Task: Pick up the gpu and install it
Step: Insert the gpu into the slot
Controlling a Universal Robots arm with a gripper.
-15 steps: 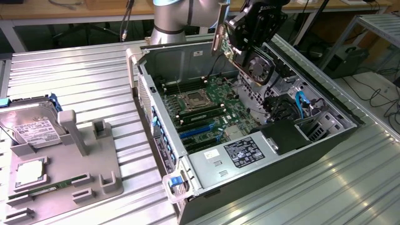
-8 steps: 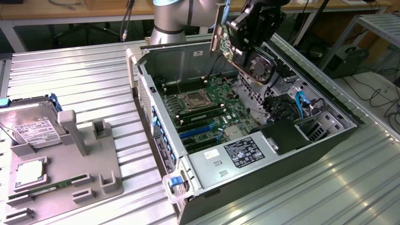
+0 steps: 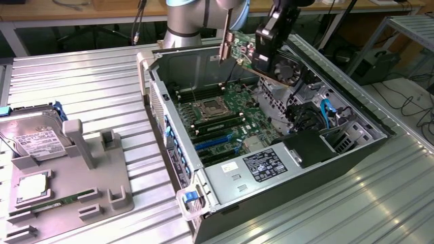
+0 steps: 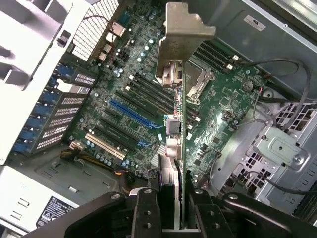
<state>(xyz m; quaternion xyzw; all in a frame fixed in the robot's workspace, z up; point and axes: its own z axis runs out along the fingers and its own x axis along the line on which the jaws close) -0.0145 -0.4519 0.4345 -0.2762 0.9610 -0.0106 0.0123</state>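
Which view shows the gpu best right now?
The exterior view: the gpu shows its green face, fan and bracket, held tilted above the open case. The wrist view sees it edge-on, bracket at its far end.

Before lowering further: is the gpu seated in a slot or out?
Out. The gripper holds the gpu above the open case, clear of the motherboard.

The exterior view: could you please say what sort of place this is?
Probably a robotics lab: an open computer case lies on a ribbed metal table, beside a grey fixture tray, with cables on the floor.
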